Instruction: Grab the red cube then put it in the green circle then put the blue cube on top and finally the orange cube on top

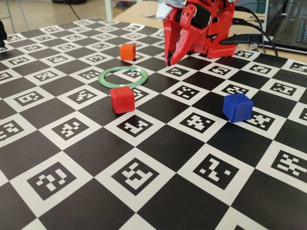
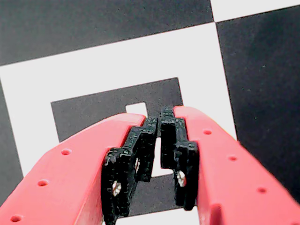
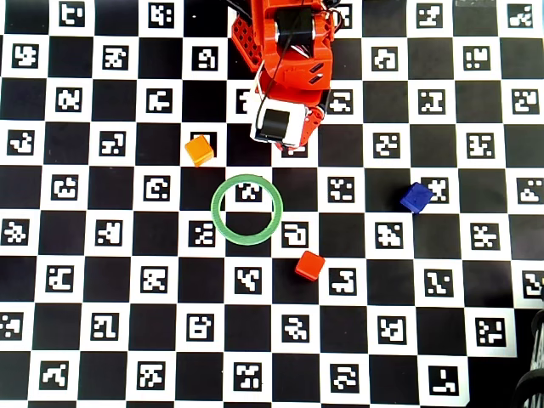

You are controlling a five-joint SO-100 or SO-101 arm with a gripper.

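Fixed view: fingers [image 1: 169, 62] nearly closed, empty, tips low over the bench [image 1: 158, 191]; red cube [image 1: 122, 99] lies nearer the camera, in front of the green circle [image 1: 123, 76].
Wrist view: fingers [image 2: 158, 140] narrow, nothing between; no cube visible.
Overhead view: red cube [image 3: 309, 265] below the fingers, just outside green circle [image 3: 246, 209].

This looks like a robotics lab. A checkerboard mat [image 1: 158, 158] of printed fiducial markers covers the table, with a laptop [image 1: 290, 28] and cables [image 1: 254, 21] behind.
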